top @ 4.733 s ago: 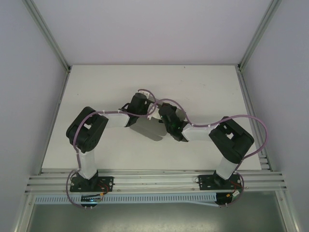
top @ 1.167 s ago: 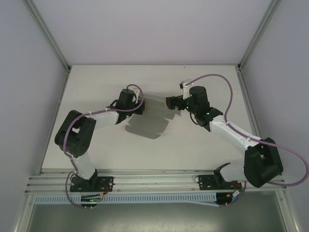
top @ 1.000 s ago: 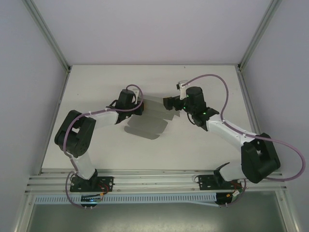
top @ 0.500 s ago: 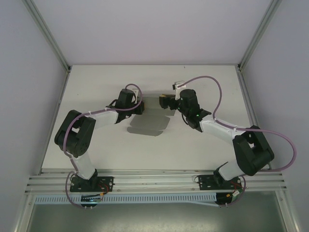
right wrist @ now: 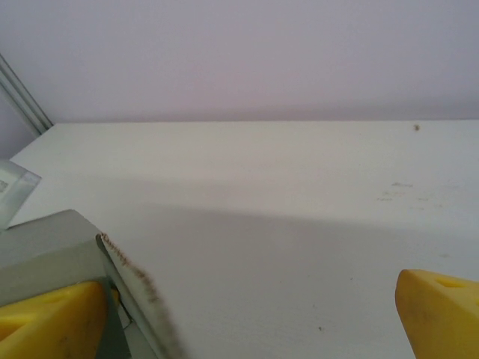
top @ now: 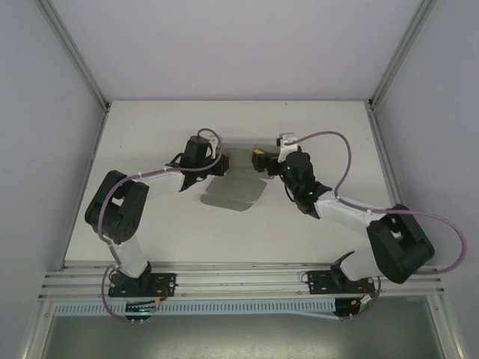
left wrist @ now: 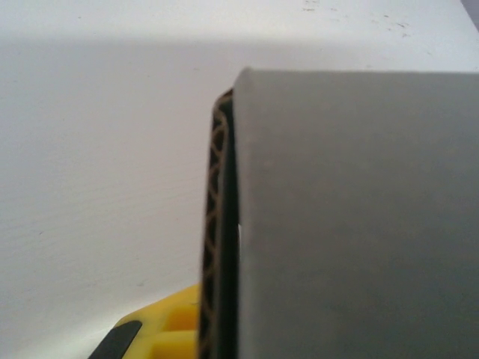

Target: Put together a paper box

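The plain grey thin cardboard paper box (top: 238, 166) hung over the white table's (top: 150, 134) middle. The left gripper (top: 218, 164) was clamped on its left edge. The right gripper (top: 258, 159) stood wide apart at its right edge.

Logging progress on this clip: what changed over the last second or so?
The right gripper, jaws open, moved left up to the paper box, reaching its right edge, its elbow folding in. Nothing was grasped or released. The left gripper stayed shut on the box's left side, in the same place.
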